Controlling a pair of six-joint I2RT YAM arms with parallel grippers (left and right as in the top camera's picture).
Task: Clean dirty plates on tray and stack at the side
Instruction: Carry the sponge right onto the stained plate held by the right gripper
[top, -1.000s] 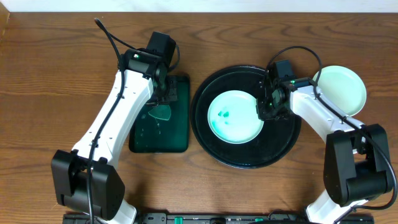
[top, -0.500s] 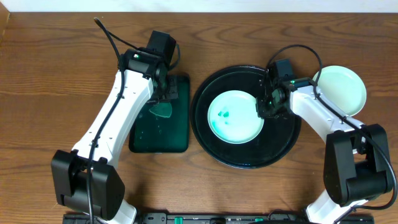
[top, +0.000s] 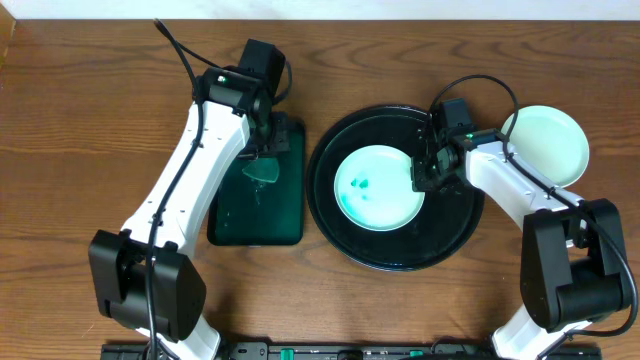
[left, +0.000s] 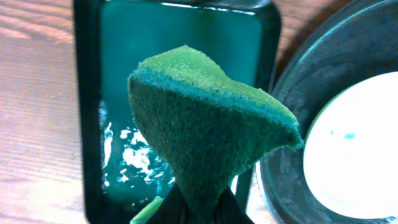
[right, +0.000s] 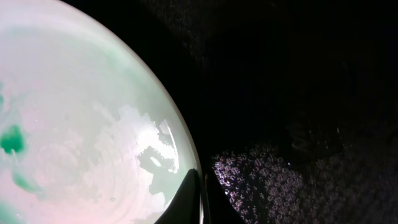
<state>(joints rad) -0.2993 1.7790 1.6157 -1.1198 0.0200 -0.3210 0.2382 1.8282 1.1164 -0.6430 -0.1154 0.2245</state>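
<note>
A white plate (top: 378, 187) with teal-green smears lies on the round black tray (top: 455, 225). My right gripper (top: 421, 178) is shut on this plate's right rim; the right wrist view shows the plate (right: 81, 118) with the fingers (right: 200, 199) pinching its edge over the tray (right: 298, 93). A second white plate (top: 545, 145) sits on the table at the right of the tray. My left gripper (top: 262, 160) is shut on a green sponge (left: 205, 130) and holds it above the dark green rectangular tray (top: 255, 215). A third plate is out of view.
The green tray (left: 93, 112) holds wet foam on its floor. The black tray's rim (left: 292, 118) and the plate on it (left: 354, 149) lie just right of it. Cables run over both arms.
My left gripper has lifted the sponge a little and shifted slightly toward the back. The right gripper and the plate have stayed put.
</note>
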